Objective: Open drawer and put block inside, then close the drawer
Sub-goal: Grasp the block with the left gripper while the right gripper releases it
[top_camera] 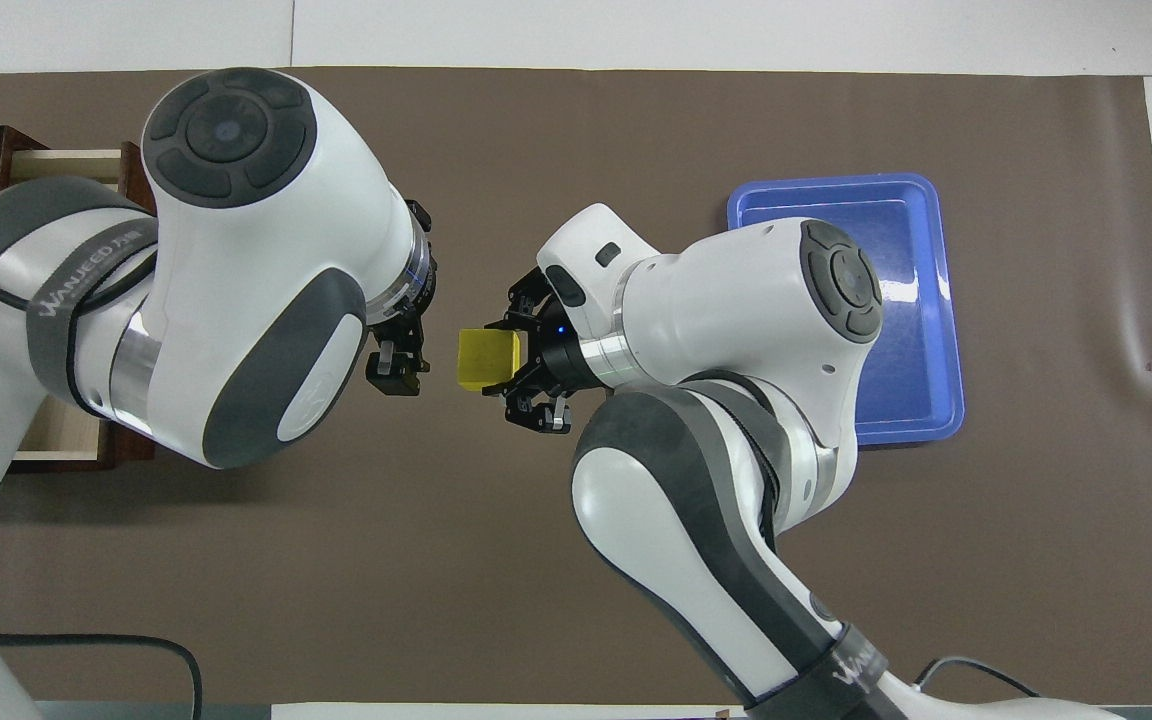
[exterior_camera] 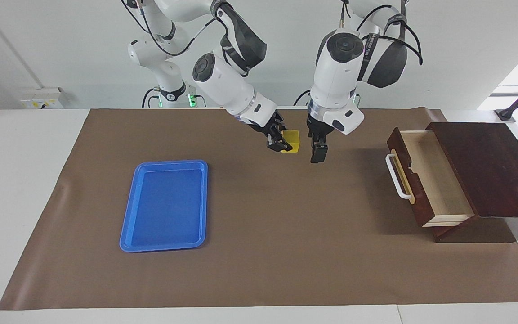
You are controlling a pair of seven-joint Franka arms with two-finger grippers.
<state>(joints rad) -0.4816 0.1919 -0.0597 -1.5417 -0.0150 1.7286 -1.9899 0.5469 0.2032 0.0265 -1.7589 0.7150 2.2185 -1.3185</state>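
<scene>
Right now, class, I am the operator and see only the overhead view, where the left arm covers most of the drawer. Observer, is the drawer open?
Observer: Yes. In the facing view the drawer stands pulled well out of its dark box.
Operator: Is anything inside it?
Observer: No. Its pale wood interior is bare.
Operator: How does the left claw hang?
Observer: The left claw points straight down over the mat, open and touching nothing. It is beside the block, which the right claw grips.
</scene>
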